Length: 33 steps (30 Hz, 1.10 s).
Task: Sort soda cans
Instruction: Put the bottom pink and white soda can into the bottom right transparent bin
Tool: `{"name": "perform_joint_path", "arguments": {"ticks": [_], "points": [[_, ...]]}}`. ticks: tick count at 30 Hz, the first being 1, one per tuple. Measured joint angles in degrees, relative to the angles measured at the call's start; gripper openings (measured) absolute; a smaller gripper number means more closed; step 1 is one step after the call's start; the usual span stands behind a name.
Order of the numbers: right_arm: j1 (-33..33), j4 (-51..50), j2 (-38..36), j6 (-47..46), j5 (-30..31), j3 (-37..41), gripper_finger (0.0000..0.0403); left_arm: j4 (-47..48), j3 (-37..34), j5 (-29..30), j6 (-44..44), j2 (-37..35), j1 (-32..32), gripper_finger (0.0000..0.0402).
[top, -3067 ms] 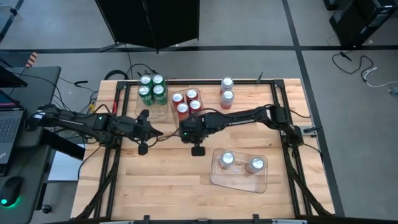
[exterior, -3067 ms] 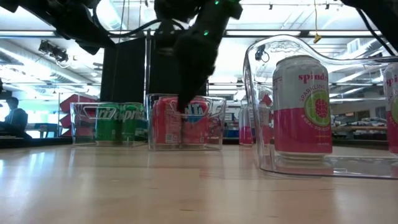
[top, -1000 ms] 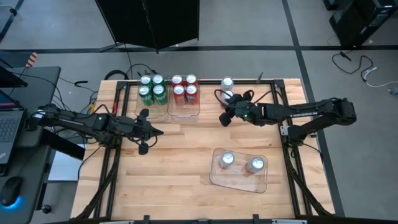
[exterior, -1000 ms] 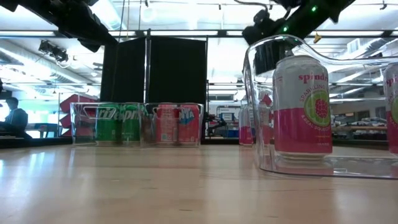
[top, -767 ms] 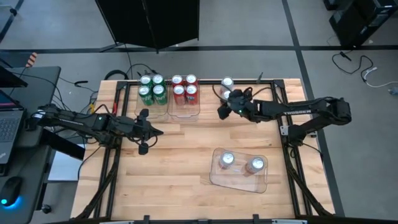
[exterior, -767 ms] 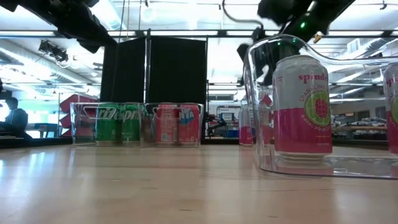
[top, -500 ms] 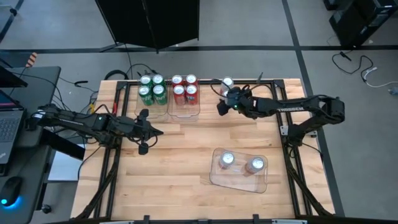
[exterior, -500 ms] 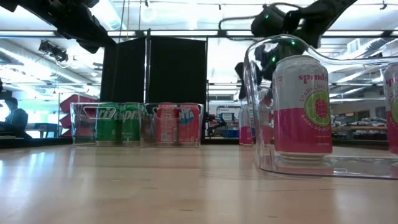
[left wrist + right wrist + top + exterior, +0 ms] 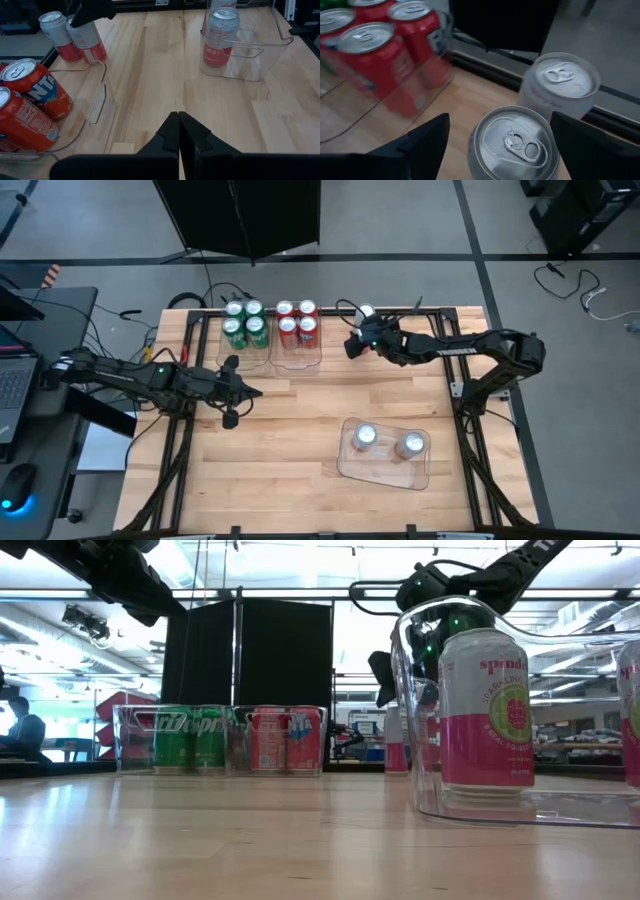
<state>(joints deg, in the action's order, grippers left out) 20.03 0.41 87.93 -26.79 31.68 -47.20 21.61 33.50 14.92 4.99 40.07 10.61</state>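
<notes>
1. High view: right hand (image 9: pixel 352 345) sits at the far edge of the counter (image 9: pixel 300 440), over the two loose silver-grey cans (image 9: pixel 366 312) just right of the red tray. Only the farther can's top shows from above.
2. Right wrist view: fingers (image 9: pixel 425 142) spread wide either side of the nearer silver-grey can (image 9: pixel 512 145), not touching it. Released, nothing held. The second grey can (image 9: pixel 559 85) stands just behind it, close to the counter's back rail.
3. Red cans (image 9: pixel 296 321), four of them, fill a clear tray (image 9: pixel 297 360) at the far edge. Green cans (image 9: pixel 243 321), four, fill the tray (image 9: pixel 245 362) just left of it. The trays look side by side, nearly touching.
4. Near tray (image 9: pixel 385 465) toward the front right holds two more silver-grey cans (image 9: pixel 364 436), with bare tray floor between and in front of them.
5. Left hand (image 9: pixel 178 132) is clenched shut and empty, hovering over the left-centre of the counter, well apart from all trays.
6. Open room: the whole middle band of the counter between the far row and the near tray is bare wood. Tight spots are the gap between the red tray and the loose grey cans, and the back rail behind them.
</notes>
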Motion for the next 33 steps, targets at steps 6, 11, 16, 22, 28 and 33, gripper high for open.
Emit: {"name": "perform_joint_path", "arguments": {"ticks": [6,11,16,22,28,33], "points": [[-0.5,-1.0,-3.6,1.0,-2.8,0.3,0.0329,0.1,0.0,0.0,0.0,0.0,0.0,0.0000],[-0.5,-1.5,-5.1,0.7,-2.3,0.3,0.0340,0.1,0.0,0.0,0.2,0.0,0.0,0.0000],[-0.5,-1.9,-1.6,0.6,-2.4,0.3,0.0351,0.1,0.0,0.0,0.2,0.0,0.0,0.0000],[0.1,-1.9,4.0,-0.1,-4.6,0.3,0.0351,0.1,0.0,0.0,0.2,0.0,0.0,0.0000],[0.0,-1.9,4.3,-0.6,-5.8,0.2,0.0287,0.1,0.0,0.0,0.0,0.0,0.0,0.0000],[-3.3,-2.8,-0.9,-0.2,-6.4,0.3,0.0274,0.0,0.0,0.0,1.1,0.0,0.0,0.0000]]}}
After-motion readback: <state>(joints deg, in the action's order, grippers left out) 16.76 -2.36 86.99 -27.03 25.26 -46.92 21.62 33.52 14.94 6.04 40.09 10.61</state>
